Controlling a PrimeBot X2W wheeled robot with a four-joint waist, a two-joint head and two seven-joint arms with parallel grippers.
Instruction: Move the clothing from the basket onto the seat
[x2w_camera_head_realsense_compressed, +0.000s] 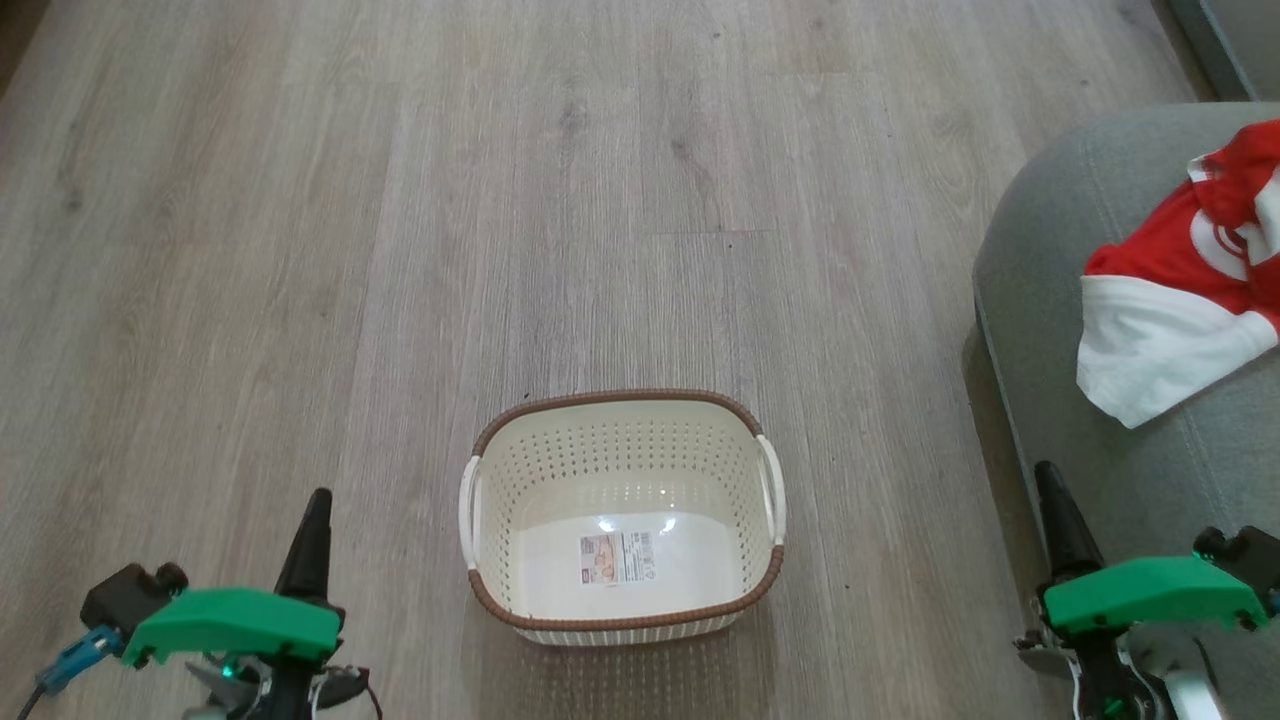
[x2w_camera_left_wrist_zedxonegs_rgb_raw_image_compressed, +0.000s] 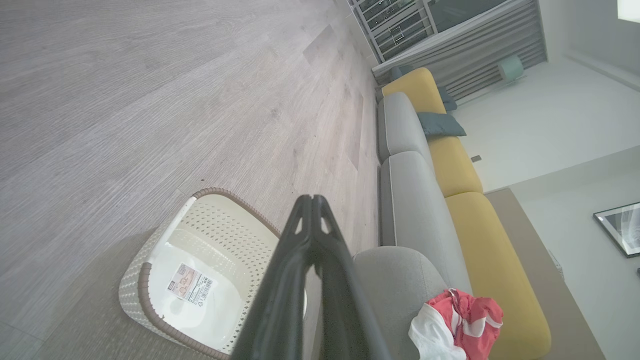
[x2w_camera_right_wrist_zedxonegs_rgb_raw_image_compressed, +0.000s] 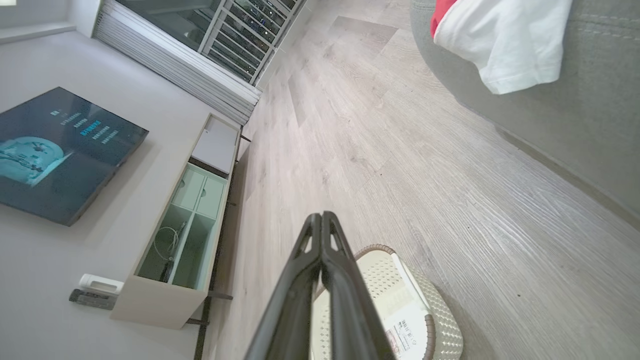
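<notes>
Head view: basket (x2w_camera_head_realsense_compressed: 615, 397) on floor (x2w_camera_head_realsense_compressed: 300, 250), between the grippers. Left gripper (x2w_camera_head_realsense_compressed: 320, 497) pressed closed, holding nothing. Right gripper (x2w_camera_head_realsense_compressed: 1045, 470) likewise, beside seat (x2w_camera_head_realsense_compressed: 1100, 200). Clothing (x2w_camera_head_realsense_compressed: 1180, 300) lies on seat, beyond right gripper.
Left wrist view: clothing (x2w_camera_left_wrist_zedxonegs_rgb_raw_image_compressed: 460, 325) on seat corner, right of closed fingers.
Right wrist view: clothing (x2w_camera_right_wrist_zedxonegs_rgb_raw_image_compressed: 505, 45) upper right, well apart from fingertips.

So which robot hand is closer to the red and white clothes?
The right one. The right gripper is beside the seat, close to the clothing lying on it. The left gripper is far away, on the other side of the basket.
</notes>
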